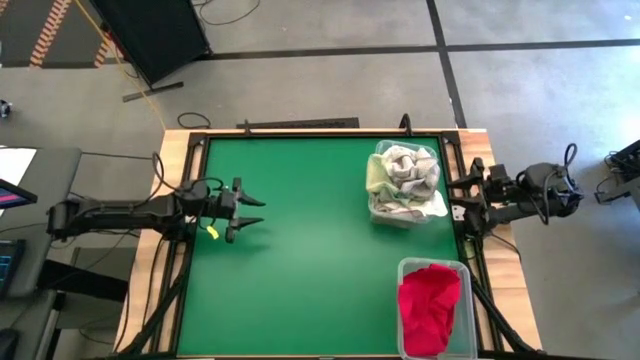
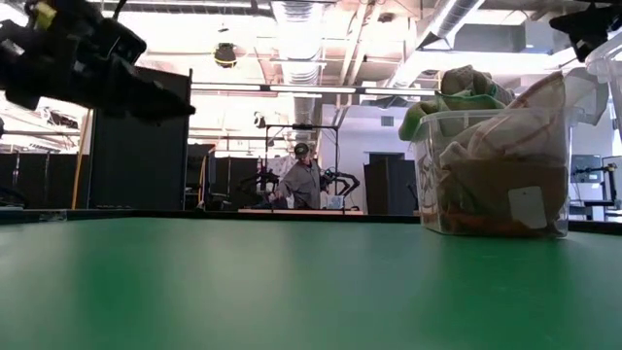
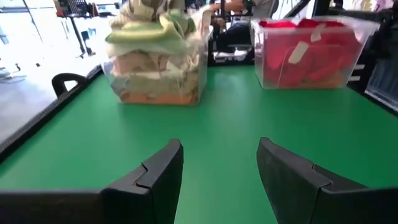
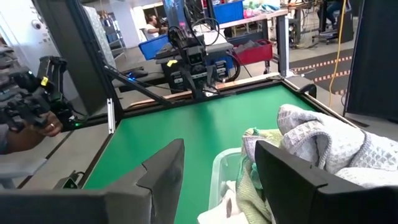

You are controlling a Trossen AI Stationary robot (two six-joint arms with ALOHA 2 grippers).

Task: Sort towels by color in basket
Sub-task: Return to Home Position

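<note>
Two bins were filled: pale towels [image 1: 403, 178] heaped in the clear bin [image 1: 373, 207], red towels [image 1: 428, 308] in the second bin [image 1: 432, 263]. Sorting was judged done; only a retreat home was called for. The left gripper [image 1: 250, 211] was held over the worktop [image 1: 300, 280], the right gripper [image 1: 458, 200] beside the clear bin, both jaws spread and empty. An orange layer [image 3: 158, 96] was shown by the left wrist view, not the high view.

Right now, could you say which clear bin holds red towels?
The bin at the high view's bottom right; the other bin holds grey and green towels.
</note>
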